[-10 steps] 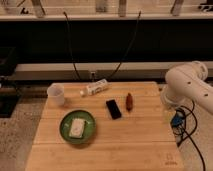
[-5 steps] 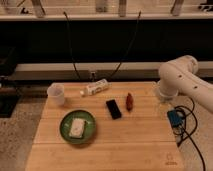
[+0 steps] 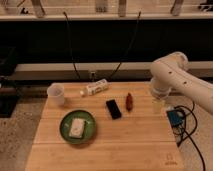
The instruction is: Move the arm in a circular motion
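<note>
I had the large glossy white robot arm [image 3: 184, 84] reaching in from the right, its bulbous elbow high over the pale wooden table's [image 3: 130, 147] right side. The gripper [image 3: 159, 105] hung over the table near that edge, and I could not tell its state. I judged the arm stiff and heavy, with nothing to grasp. It only needed room to sweep clear of the small reddish-brown object [image 3: 129, 101] nearby.

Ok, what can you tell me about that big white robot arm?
The big glossy white robot arm looks like smooth plastic, built of thick rounded tubes. It reaches in from the right edge, rises to a bulbous elbow, then bends downward. Its tool hangs at the lower end, over the right side of the light wooden table. Whether it touches the table cannot be told.
</note>
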Tool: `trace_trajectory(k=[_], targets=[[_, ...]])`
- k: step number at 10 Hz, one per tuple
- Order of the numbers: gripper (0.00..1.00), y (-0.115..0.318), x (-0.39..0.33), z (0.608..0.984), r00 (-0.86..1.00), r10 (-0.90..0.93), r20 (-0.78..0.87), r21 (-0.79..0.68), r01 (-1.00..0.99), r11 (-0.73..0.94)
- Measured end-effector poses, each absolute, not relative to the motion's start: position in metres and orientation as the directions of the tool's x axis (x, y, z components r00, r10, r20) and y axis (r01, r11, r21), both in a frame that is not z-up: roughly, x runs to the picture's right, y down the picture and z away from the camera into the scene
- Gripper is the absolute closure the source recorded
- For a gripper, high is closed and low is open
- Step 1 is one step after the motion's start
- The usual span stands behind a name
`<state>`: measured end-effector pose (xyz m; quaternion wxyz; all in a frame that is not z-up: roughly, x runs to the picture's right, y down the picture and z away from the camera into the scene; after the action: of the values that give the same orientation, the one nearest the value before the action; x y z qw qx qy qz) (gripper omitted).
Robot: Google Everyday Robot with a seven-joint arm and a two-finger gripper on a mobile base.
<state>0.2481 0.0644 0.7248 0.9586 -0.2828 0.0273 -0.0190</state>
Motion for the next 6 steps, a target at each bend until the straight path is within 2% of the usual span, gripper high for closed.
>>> trace_trajectory(k=[6], targets=[[0.2,0.058,0.229,0.735,0.992,-0.124,-0.013,-0.553,0.096,0.828]])
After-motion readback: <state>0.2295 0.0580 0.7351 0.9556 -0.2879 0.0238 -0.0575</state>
